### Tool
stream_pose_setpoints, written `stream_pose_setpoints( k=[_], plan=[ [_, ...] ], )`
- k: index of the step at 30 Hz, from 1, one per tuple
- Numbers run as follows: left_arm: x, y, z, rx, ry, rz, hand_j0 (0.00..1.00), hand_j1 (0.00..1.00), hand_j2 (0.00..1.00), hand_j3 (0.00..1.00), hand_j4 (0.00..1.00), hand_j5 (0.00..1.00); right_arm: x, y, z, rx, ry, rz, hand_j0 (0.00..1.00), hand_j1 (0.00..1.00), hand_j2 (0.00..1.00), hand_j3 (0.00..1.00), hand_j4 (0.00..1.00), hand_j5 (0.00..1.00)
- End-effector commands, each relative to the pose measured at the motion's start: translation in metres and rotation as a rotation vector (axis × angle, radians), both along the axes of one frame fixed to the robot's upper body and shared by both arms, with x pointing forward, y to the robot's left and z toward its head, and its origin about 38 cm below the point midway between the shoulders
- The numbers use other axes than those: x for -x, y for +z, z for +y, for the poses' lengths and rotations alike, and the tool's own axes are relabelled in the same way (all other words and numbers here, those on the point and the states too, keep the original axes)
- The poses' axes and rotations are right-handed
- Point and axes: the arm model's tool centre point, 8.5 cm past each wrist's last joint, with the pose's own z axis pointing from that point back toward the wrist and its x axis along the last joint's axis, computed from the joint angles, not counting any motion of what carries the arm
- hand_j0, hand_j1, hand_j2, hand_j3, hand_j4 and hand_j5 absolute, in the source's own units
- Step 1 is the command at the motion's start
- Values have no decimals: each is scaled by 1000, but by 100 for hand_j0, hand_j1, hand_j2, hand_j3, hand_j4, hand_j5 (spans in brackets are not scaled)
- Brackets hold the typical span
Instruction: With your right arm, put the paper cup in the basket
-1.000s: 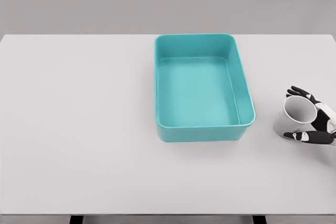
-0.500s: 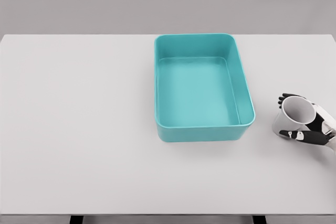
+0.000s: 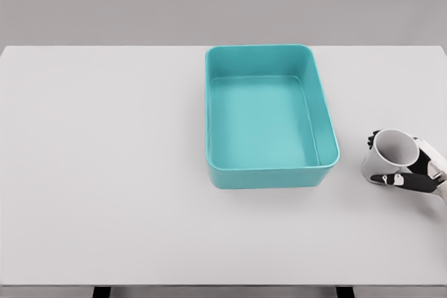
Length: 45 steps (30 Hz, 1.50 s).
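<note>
beside the basket, right hand grips paper cup, table edge near.

Materials and finishes, worktop items

Basket: teal plastic look, smooth moulded walls with a soft satin sheen, lighter along the rolled rim. Paper cup: white, matt, smooth outside, pale grey shaded inside. Worktop: plain off-white surface, matt, even, without grain or texture. Right hand: hard shell look, white smooth segments with black fingers, faintly glossy at the joints
</note>
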Motion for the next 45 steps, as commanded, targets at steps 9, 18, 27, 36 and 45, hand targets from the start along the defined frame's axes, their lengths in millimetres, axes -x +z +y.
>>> stream_pose_setpoints(
  k=[9,18,27,36,45],
  plan=[
    [0,0,0,0,1,0,100,100,100,100,100,100,-2,2,0,-4,-1,-8,58,58,58,58,58,58],
    [0,0,0,0,1,0,100,100,100,100,100,100,-7,14,0,-4,4,-35,56,56,56,56,56,56],
    [0,0,0,0,1,0,100,100,100,100,100,100,-19,34,12,-12,40,-94,56,56,56,56,56,56],
    [0,0,0,0,1,0,100,100,100,100,100,100,-28,57,5,-11,21,-147,56,56,56,56,56,56],
    [0,0,0,0,1,0,100,100,100,100,100,100,-44,77,8,-3,27,-208,56,56,56,56,56,56]
  ],
)
